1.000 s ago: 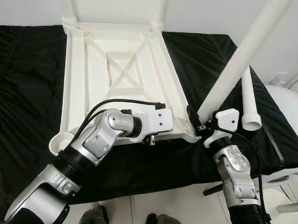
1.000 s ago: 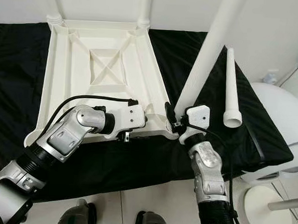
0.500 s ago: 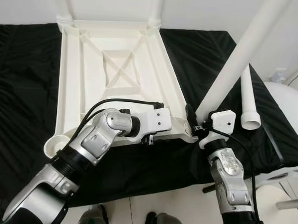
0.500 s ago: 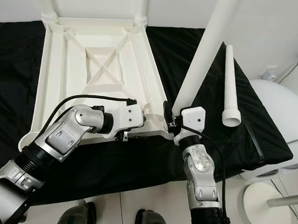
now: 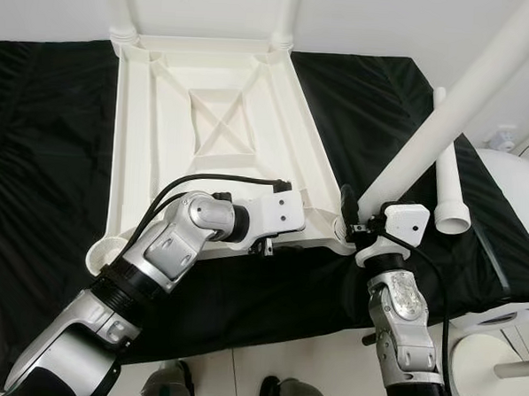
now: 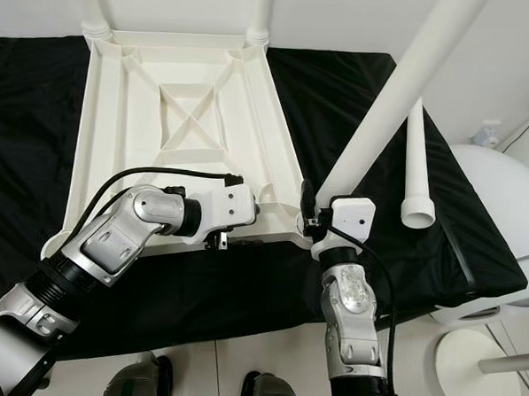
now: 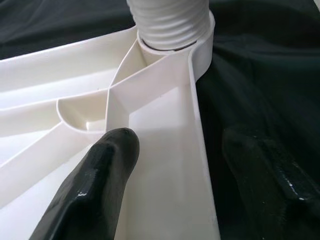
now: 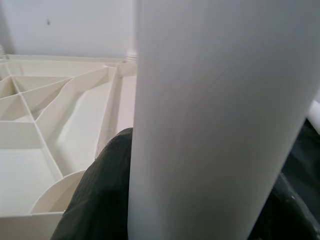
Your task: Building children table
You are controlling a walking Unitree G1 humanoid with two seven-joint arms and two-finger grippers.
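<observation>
1. Tabletop [image 5: 215, 133]: upside-down on black cloth [image 5: 45, 151], 2 far legs already fitted.
2. Left gripper [image 7: 170, 170]: fingers spread, straddling near rim beside corner socket, steadying.
3. Right gripper [image 5: 362, 228]: clamped on leg [image 5: 446, 128] low end, at near-right socket.
4. Spare leg [image 5: 449, 185]: lying on cloth at right.
5. Probably light, stiff, slick plastic; grip leg low.

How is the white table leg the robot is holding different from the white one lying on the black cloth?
The held white plastic table leg stands tilted with its lower end at the near right corner socket of the upside-down white plastic tabletop; the loose white plastic leg lies flat on the black cloth, apart from the tabletop. The right gripper has its fingers around the held leg; nothing touches the loose one. Both are plain white tubes.
</observation>
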